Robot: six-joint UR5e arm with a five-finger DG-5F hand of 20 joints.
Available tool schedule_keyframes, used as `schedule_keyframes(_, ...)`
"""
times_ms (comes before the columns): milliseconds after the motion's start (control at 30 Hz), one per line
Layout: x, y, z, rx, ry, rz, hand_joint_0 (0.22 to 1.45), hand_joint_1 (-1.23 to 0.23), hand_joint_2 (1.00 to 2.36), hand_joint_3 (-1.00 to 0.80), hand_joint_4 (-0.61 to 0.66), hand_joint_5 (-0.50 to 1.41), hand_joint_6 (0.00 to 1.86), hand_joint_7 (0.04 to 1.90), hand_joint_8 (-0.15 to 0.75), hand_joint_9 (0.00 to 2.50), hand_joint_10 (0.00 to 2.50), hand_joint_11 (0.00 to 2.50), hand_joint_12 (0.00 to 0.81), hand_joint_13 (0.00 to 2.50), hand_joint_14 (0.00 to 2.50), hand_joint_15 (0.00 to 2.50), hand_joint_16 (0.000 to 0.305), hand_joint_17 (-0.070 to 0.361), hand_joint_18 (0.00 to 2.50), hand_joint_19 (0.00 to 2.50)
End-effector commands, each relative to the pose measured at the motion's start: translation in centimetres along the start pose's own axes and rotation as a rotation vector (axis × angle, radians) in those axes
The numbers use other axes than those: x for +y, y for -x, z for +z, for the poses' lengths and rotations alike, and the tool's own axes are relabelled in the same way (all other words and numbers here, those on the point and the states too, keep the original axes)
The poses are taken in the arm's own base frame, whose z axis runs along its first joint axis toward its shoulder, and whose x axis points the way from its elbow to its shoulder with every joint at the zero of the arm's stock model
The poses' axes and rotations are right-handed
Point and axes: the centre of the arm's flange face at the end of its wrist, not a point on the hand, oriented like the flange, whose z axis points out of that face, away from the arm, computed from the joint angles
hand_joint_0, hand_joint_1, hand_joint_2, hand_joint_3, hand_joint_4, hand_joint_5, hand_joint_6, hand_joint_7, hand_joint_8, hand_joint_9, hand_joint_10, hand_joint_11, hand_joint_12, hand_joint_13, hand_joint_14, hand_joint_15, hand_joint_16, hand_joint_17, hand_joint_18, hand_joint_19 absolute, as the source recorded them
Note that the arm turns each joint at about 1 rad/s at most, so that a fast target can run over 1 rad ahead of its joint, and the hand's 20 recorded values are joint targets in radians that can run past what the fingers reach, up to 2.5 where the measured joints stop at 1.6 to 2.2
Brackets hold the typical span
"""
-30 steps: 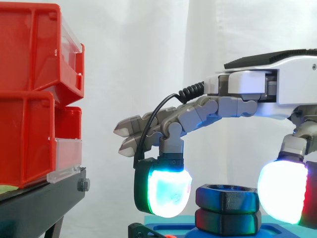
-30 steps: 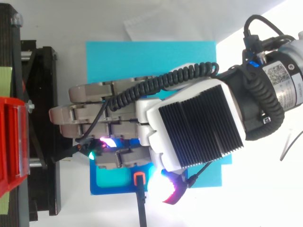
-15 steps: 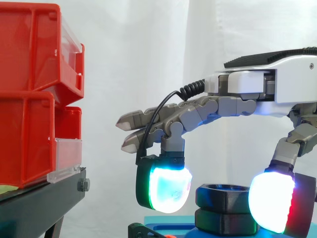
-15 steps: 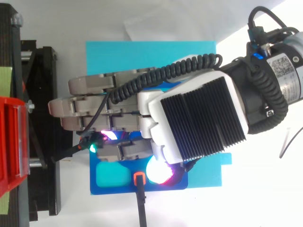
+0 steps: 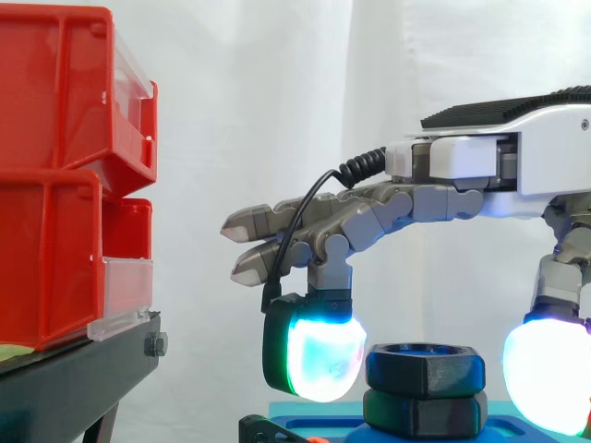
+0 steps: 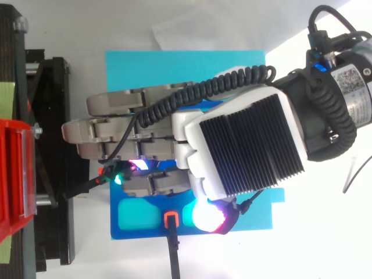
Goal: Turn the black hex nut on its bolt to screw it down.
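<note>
Closest in the side view, a blue base lies on the counter, with a small orange clip at its near edge. The black hex nut lies flat above this base. It sits on top of a second black hex piece of the same shape.

The robot hand reaches in level from the right, above the nut. It is spread and pinches nothing. Its thumb hangs down on the right of the nut, glowing white, with a clear gap between them. One bent finger hangs down on the left, its pad glowing cyan and green. It is just beside the nut's edge, and I cannot tell whether they touch. The other fingers stretch out straight to the left, well above the nut.

Under the base, a pale blue mat runs further back. At the left, red bins are stacked on a black stand. A white curtain hangs behind everything.
</note>
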Motion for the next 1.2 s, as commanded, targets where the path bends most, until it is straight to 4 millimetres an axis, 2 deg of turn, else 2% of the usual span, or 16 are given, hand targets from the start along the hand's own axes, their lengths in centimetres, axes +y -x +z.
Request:
schedule_keyframes(0,0.01,-0.12,-0.15,0.01,0.002,0.001,0.3,-0.41,1.0,-0.5,0.25,-0.21,0.5,0.94,0.296,0.29,0.0,0.0,0.409,0.07,0.0,0.0,0.076,0.172,0.24,0.04)
schedule_keyframes(267,-0.2,-0.15,-0.35,0.012,0.005,-0.001,0.44,-0.5,1.0,-0.5,0.19,-0.2,0.5,0.93,0.243,0.31,0.0,0.0,0.346,0.08,0.0,0.0,0.062,0.14,0.21,0.03)
schedule_keyframes(433,-0.27,-0.03,-0.72,0.021,0.009,0.004,0.47,-0.56,1.0,-0.5,0.18,-0.2,0.5,0.94,0.231,0.32,0.0,0.0,0.33,0.08,0.0,0.0,0.059,0.132,0.2,0.03)
schedule_keyframes(900,-0.61,-0.17,-1.0,0.026,0.006,0.007,0.42,-0.58,1.0,-0.5,0.23,-0.18,0.5,1.04,0.254,0.34,0.0,0.0,0.358,0.12,0.0,0.0,0.064,0.143,0.25,0.02)
schedule_keyframes(1167,-0.61,-0.17,-1.0,0.026,0.006,0.007,0.49,-0.62,1.0,-0.5,0.2,-0.16,0.5,1.18,0.232,0.34,0.0,0.0,0.327,0.12,0.0,0.0,0.057,0.128,0.24,0.03)
